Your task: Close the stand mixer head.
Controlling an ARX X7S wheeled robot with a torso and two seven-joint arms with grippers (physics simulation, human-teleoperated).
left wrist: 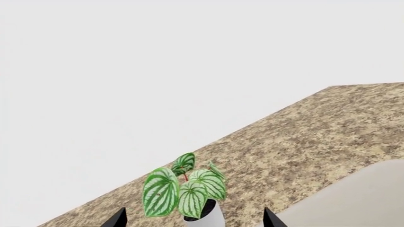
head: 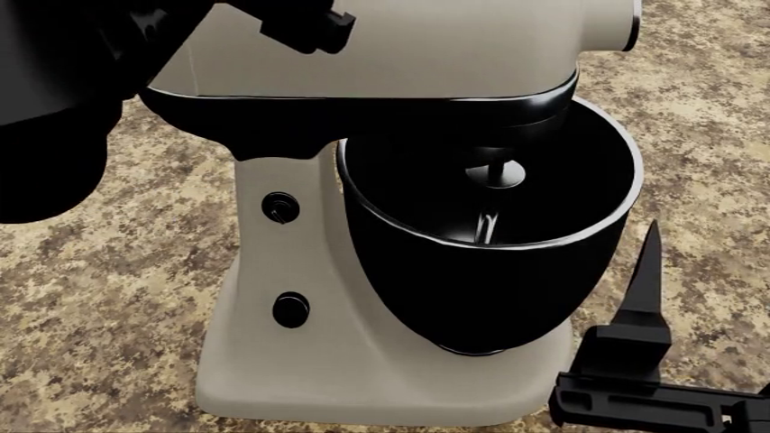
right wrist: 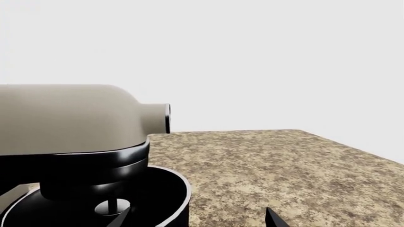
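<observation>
Here the large rounded cream-beige stand mixer head with its glossy black underside sits lowered over the glossy black mixing bowl, close above its rim, and its beater shaft hangs down into the bowl's mouth. Below and to the side of the bowl, the cream column and base carries two black knobs, one above the other, and stands on the speckled brown granite surface.

In the head view the left arm fills the upper left corner as a dark mass, and a black part of the left gripper lies against the top of the mixer head; its jaws are hidden there. The left wrist view shows two black fingertips set well apart with nothing between them, so those jaws stand apart. Beyond them a small green striped-leaf plant in a white pot stands on the granite, beside a pale grey-white slab whose nature I cannot tell.

The right gripper is at the lower right of the head view, just beside the bowl, with one slim black finger pointing upward. The right wrist view looks across at the mixer head from the side, and two black fingertips stand well apart, gripping nothing, so these jaws are apart too.
</observation>
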